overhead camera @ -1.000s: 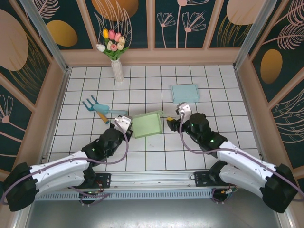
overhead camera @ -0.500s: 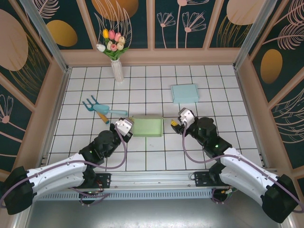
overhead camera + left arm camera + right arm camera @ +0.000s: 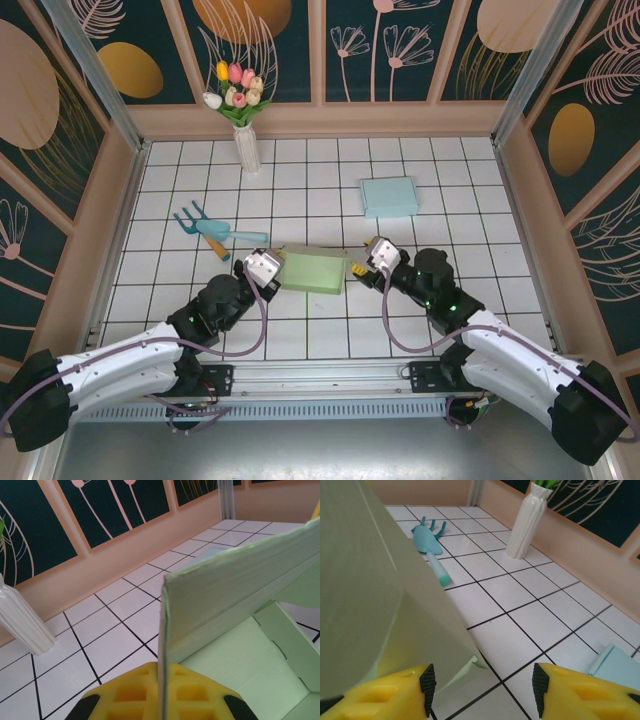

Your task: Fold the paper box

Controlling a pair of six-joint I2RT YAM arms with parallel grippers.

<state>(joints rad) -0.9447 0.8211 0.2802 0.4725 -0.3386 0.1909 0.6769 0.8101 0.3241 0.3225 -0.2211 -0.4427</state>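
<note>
**Where the green box sits, both arms at its ends**

As the overhead view has it, the pale green paper box (image 3: 312, 270) lies near the middle of the white tiled table (image 3: 450, 180), between the two arms. We note its long side running left to right, with one panel raised along the far edge.

Left gripper (image 3: 274, 268) sits at the box's left end. From its wrist camera we see the yellow fingers (image 3: 125, 695) closed on a thin upright wall of the box (image 3: 235, 580), the cardboard edge pinched between them; the box floor with its creases and tabs lies open to the right.

Right gripper (image 3: 360, 268) is at the box's right end. From its wrist camera the jaws stand apart, bare tile showing in the gap. A box panel (image 3: 370, 605) sits over the left-hand finger (image 3: 375, 697); we cannot tell whether they touch.

Also on the table, well clear of the box:
- teal plastic hand rake (image 3: 205, 228), to the left
- white ribbed vase of tulips (image 3: 245, 150), by the back wall
- light blue flat carton (image 3: 389, 196), beyond the right gripper
</note>
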